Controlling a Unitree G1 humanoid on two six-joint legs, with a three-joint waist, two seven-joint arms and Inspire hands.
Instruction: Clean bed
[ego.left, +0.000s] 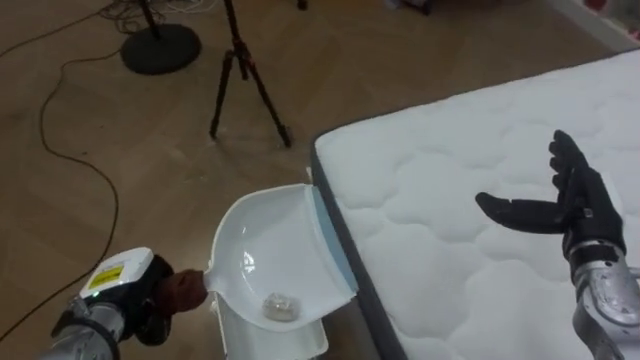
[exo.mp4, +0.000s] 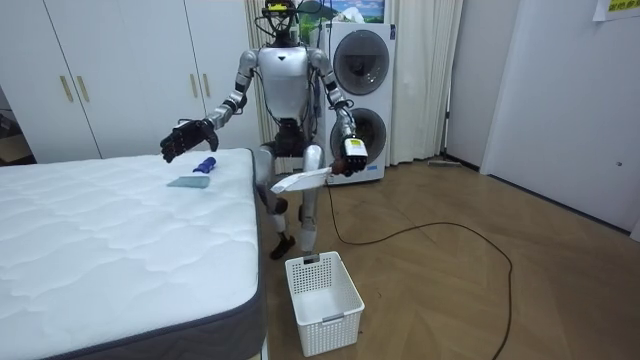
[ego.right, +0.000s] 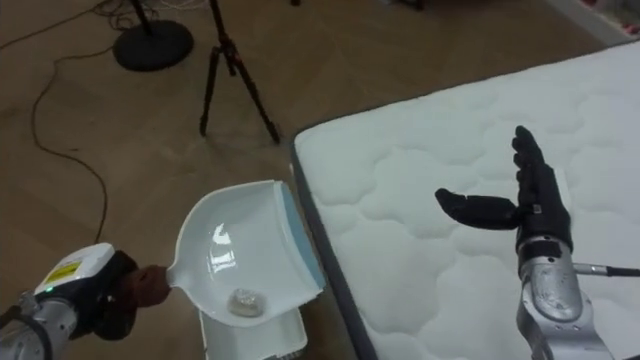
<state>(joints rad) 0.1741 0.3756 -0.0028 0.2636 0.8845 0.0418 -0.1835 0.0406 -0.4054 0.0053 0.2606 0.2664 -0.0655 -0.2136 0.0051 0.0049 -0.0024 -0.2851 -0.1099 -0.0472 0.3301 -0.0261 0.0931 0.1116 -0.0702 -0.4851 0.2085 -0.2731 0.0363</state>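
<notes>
Two hands are at work by the bed's corner. Nearest, at the lower left of the eye views, the left hand (ego.left: 160, 298) is clenched round the handle of a white dustpan (ego.left: 255, 235), held level. A small pale crumpled scrap (ego.left: 278, 306) lies in the pan. The pan's grey-blue lip sits just beside the edge of the bed (ego.left: 440, 220); I cannot tell whether it touches. Below the pan shows a white basket (ego.left: 275, 343) on the floor. To the right, the right hand (ego.left: 575, 205) hovers above the bare white mattress, fingers straight and spread, thumb out, grasping nothing. Farther off on the wooden floor stand a black tripod (ego.left: 245, 80) and a round stand base (ego.left: 160, 48). In the room view, a small blue thing (exo.mp4: 204, 165) and a flat teal thing (exo.mp4: 188, 182) lie on the mattress near the right hand, with stacked washing machines (exo.mp4: 362, 100) behind the robot.
</notes>
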